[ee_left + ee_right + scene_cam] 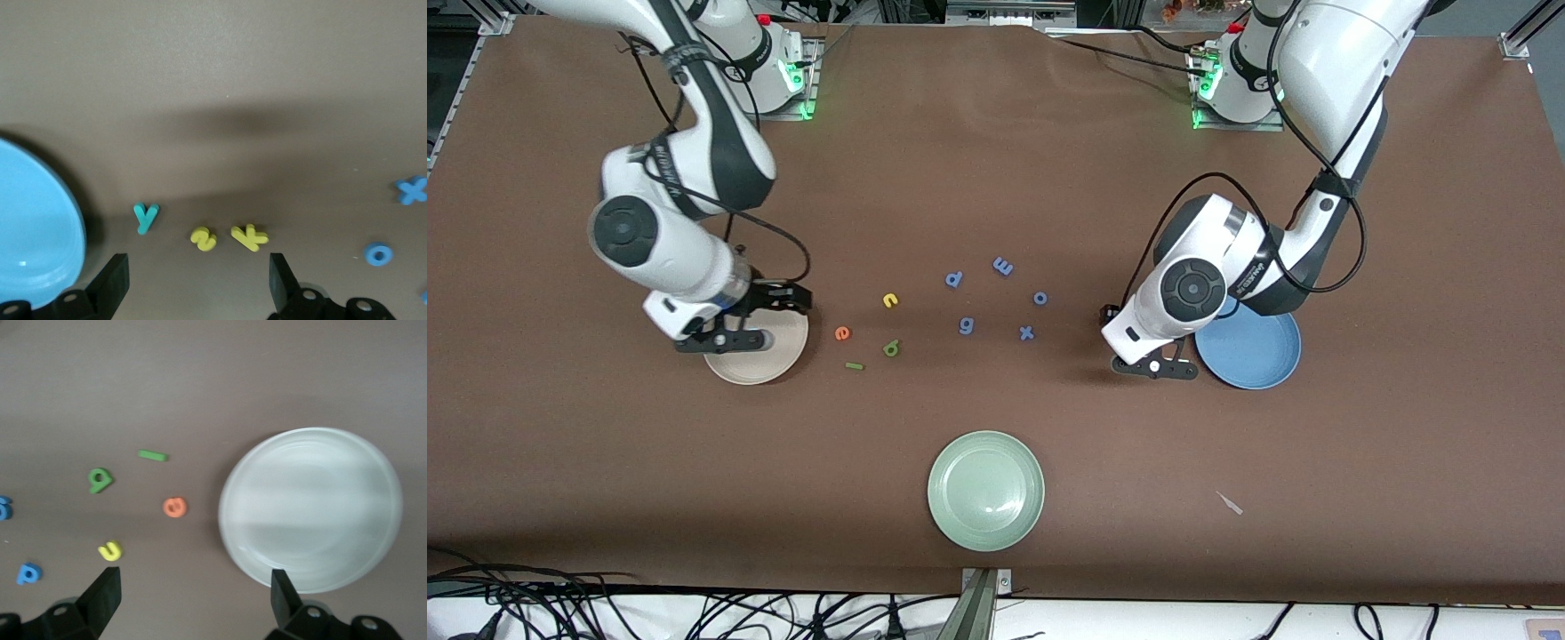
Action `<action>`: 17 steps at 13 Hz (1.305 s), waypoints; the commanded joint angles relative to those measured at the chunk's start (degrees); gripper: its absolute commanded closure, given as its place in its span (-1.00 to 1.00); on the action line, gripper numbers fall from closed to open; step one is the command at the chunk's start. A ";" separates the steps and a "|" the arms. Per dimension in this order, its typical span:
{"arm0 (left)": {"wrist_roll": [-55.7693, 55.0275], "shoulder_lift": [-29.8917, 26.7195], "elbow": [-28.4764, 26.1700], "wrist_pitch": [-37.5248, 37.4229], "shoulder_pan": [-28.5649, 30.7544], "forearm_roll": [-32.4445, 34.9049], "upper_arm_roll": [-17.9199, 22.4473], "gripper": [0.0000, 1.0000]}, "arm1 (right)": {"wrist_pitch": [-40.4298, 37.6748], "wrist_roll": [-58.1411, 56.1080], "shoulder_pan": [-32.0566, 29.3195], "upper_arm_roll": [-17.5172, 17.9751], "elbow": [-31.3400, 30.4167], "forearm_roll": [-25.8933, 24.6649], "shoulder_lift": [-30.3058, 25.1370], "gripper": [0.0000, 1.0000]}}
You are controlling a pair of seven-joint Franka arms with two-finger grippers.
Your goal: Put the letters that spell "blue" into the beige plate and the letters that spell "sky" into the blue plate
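Note:
The beige plate lies empty toward the right arm's end. My right gripper hangs open over its rim, holding nothing. Beside that plate lie the orange e, yellow u, green b and green l. The blue plate is empty too. My left gripper is open low beside it, over the teal y, yellow s and yellow k. The left arm hides these three in the front view.
Blue-purple letters p, m, o, g and x lie mid-table between the two groups. A pale green plate sits nearer the front camera. A small pale scrap lies toward the left arm's end.

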 commanded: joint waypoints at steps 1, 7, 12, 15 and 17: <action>3.80 -0.66 -5.96 7.15 2.46 1.62 -0.31 -0.79 | 8.37 1.58 -0.54 2.69 -0.57 -1.33 4.82 -0.98; 8.11 -0.40 -12.21 15.00 4.57 5.31 -0.22 -0.51 | 18.58 1.57 -0.36 4.02 -5.21 -11.69 9.92 -0.98; 9.34 -0.22 -15.12 18.87 5.54 6.97 -0.14 -0.43 | 21.58 1.57 -0.36 4.02 -5.67 -13.38 12.56 -0.98; 9.34 0.56 -15.99 20.97 6.68 8.74 -0.05 -0.36 | 23.00 1.48 -0.36 4.02 -5.67 -13.38 13.71 -0.92; 9.34 0.57 -16.88 22.47 6.77 8.74 -0.05 -0.20 | 24.13 1.57 -0.10 4.11 -5.58 -13.20 14.32 -0.88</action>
